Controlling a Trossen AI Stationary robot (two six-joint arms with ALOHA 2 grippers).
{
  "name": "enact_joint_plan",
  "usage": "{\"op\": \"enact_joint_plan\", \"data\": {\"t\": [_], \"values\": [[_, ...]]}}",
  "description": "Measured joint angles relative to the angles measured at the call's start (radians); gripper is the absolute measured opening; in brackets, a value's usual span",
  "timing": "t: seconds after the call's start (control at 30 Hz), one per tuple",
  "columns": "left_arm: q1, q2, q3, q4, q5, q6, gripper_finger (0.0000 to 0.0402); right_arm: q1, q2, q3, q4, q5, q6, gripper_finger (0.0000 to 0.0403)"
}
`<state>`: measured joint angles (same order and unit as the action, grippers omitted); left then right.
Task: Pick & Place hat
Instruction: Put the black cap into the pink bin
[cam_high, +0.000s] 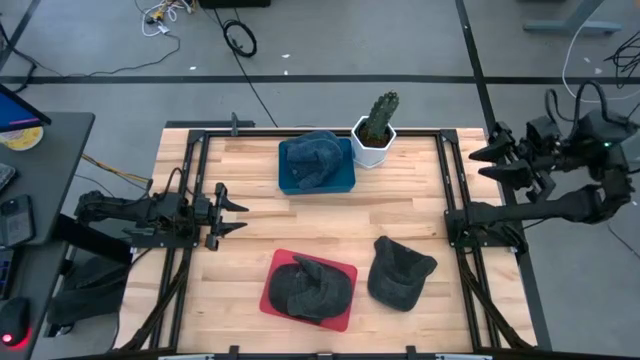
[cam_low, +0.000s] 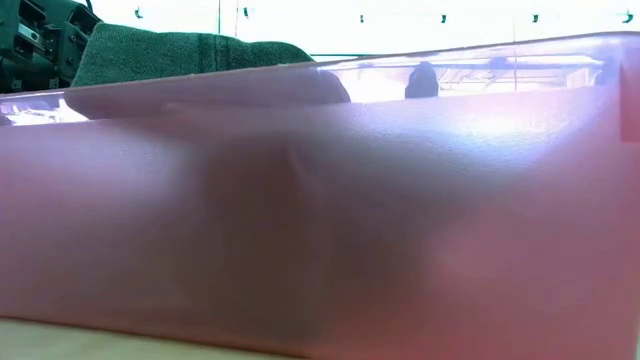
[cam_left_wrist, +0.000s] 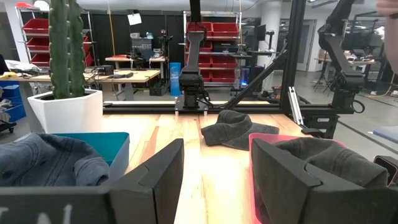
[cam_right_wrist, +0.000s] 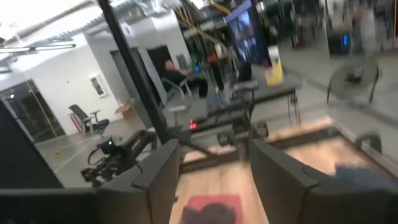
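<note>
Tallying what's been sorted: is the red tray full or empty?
Full: a dark hat lies inside the red tray. Another hat lies outside it on the table.

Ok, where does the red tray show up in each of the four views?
High: red tray, near table edge, a dark hat in it.
Low: its wall fills the picture.
Left wrist, behind the fingers.
Right wrist, low centre, blurred.
Shared landmark: the dark hat inside it.

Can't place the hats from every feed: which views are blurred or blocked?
Low view: red bin wall fills it, out of focus, backlit glare above. Right wrist view: motion-blurred. High view and left wrist view: sharp; loose hat clear on table.
</note>
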<state>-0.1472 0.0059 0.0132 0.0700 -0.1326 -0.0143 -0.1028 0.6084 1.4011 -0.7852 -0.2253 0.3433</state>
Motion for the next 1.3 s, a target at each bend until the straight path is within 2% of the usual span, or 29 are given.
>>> {"op": "enact_joint_plan", "data": {"t": [0.37, 0.53, 0.8, 1.1, 1.3], "values": [[0.0, 0.0, 0.0, 0.0, 0.0, 0.0, 0.0193, 0.0, 0.177, 0.182, -0.247, -0.012, 0.073, 0.0198], [0.0, 0.0, 0.0, 0.0, 0.0, 0.0, 0.0193, 0.001, 0.237, 0.239, -0.273, -0.06, 0.115, 0.0198], [0.0, 0.0, 0.0, 0.0, 0.0, 0.0, 0.0193, 0.038, 0.312, 0.32, -0.306, -0.063, 0.148, 0.0198], [0.0, 0.0, 0.0, 0.0, 0.0, 0.0, 0.0193, 0.128, 0.397, 0.328, -0.367, -0.051, 0.196, 0.0198], [0.0, 0.0, 0.0, 0.0, 0.0, 0.0, 0.0193, 0.235, 0.464, 0.328, -0.421, 0.032, 0.257, 0.0198]]}}
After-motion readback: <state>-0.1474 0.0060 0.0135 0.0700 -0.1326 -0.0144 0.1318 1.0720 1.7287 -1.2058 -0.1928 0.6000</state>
